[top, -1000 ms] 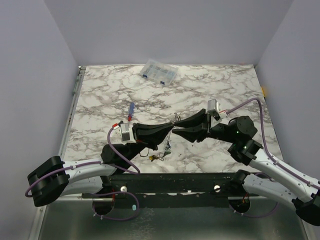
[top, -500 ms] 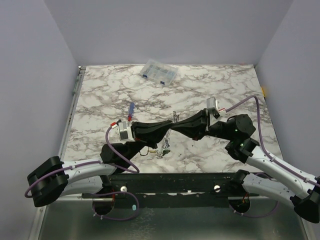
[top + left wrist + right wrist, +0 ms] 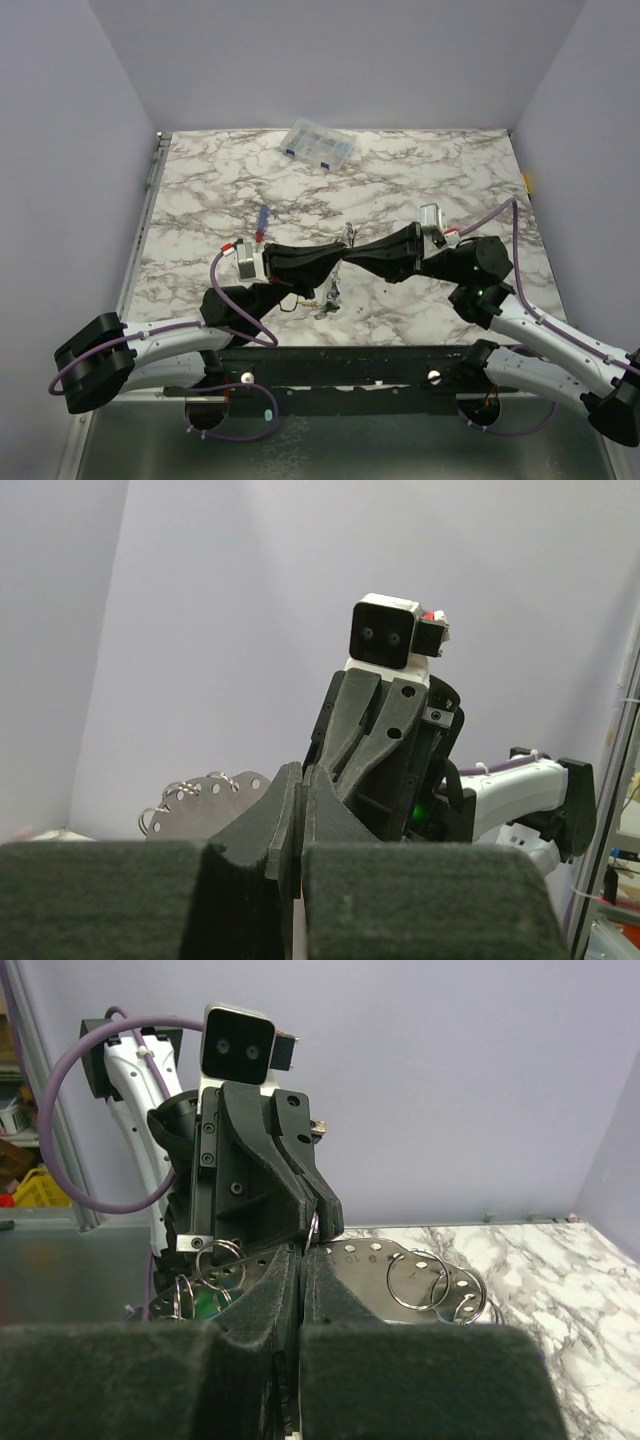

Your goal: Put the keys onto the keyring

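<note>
One clear box (image 3: 318, 146), one screwdriver (image 3: 262, 220), two claws, the left claw (image 3: 336, 259) and the right claw (image 3: 359, 256), and one bunch of keys (image 3: 326, 294), too tangled to count.

Carries the meeting point of left gripper (image 3: 338, 256) and right gripper (image 3: 353, 251) a little toward 12 o'clock compared with a second ago. Lowers the right wrist slightly toward 4 o'clock, flattening that forearm. Nudges the keys (image 3: 329, 294) dangling below slightly toward 9 o'clock.

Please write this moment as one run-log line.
left gripper: shut on keyring plate | right gripper: shut on keyring plate | keyring plate: held above table | keys: hanging from keyring plate
</note>
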You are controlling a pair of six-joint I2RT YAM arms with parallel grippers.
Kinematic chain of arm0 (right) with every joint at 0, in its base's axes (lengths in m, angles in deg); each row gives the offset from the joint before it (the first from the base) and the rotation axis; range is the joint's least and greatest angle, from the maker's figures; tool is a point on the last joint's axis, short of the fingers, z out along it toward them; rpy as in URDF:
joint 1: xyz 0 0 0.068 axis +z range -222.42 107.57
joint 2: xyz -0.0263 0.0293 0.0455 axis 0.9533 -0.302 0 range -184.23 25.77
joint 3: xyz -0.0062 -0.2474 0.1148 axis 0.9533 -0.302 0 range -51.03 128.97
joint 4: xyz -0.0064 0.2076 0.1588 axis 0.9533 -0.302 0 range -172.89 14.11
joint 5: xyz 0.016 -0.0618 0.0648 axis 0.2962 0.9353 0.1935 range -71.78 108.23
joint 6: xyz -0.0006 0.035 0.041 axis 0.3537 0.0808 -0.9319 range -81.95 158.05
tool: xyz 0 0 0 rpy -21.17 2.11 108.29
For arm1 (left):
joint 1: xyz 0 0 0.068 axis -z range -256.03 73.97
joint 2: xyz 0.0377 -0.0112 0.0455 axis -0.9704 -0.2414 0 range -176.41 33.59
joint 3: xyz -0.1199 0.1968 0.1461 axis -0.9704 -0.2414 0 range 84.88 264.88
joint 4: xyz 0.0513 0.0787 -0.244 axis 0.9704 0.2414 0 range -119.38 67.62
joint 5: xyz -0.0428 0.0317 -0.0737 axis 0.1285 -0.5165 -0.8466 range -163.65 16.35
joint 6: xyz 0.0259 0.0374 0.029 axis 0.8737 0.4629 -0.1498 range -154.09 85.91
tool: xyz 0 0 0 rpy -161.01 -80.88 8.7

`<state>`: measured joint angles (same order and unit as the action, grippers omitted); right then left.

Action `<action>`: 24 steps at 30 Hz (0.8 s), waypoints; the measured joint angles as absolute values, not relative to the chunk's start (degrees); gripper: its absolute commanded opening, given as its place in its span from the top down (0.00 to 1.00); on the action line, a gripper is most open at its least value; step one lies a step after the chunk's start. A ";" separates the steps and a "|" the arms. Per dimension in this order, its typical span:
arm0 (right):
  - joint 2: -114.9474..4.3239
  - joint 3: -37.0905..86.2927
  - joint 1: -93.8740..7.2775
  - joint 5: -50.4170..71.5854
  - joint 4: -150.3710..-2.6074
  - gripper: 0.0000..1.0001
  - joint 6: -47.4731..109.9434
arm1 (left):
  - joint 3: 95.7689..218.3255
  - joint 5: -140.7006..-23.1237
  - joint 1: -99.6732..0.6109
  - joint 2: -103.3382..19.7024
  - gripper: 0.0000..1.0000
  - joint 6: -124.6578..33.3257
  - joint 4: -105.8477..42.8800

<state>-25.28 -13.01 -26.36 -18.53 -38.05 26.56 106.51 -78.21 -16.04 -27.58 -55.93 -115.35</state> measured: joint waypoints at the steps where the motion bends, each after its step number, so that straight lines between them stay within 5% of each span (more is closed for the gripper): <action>1: -25.10 -13.01 -26.34 -18.68 -38.29 0.99 27.22 | 106.51 -78.32 -15.98 -27.53 0.99 -56.02 -115.35; 24: -21.93 -9.87 -25.97 -18.96 -53.33 0.99 44.42 | 106.46 -80.13 -15.52 -27.10 0.50 -58.29 -115.25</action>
